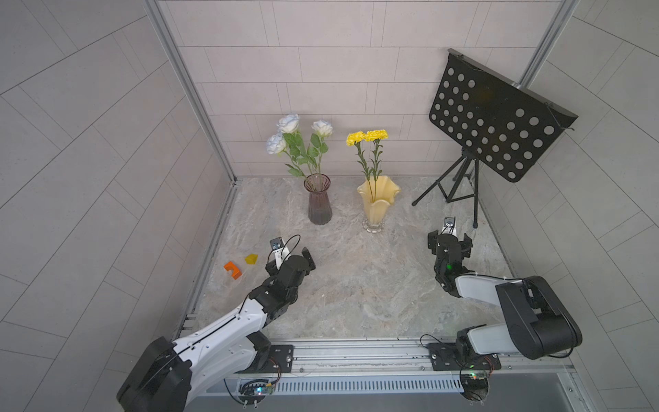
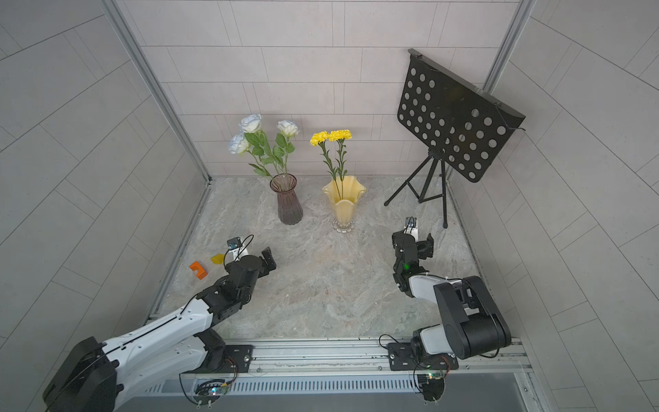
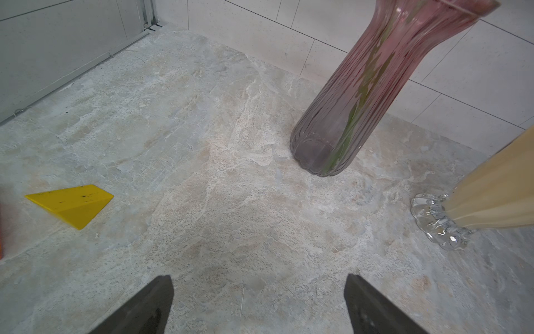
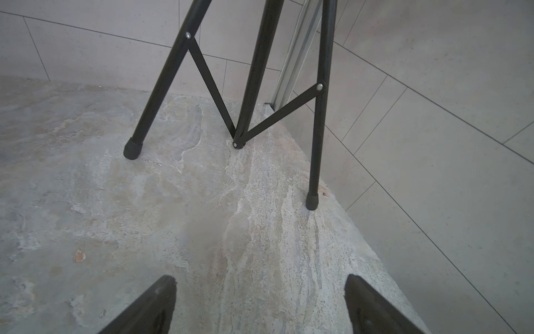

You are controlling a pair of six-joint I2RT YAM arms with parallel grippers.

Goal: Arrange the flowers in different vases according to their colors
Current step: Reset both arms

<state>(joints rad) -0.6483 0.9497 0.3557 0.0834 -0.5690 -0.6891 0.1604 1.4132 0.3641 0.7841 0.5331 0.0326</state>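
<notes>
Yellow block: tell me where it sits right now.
In both top views the yellow block lies on the table, on the left side, between the orange block and the left gripper.

on the table (image 1: 356, 285), centre frame, the roses (image 1: 289, 123) stand in the left vase (image 1: 319, 205), the smaller flowers (image 1: 376, 135) in the right vase (image 1: 378, 201); two blocks (image 1: 233, 270) lie lower left, a music stand (image 1: 494, 123) upper right.
</notes>
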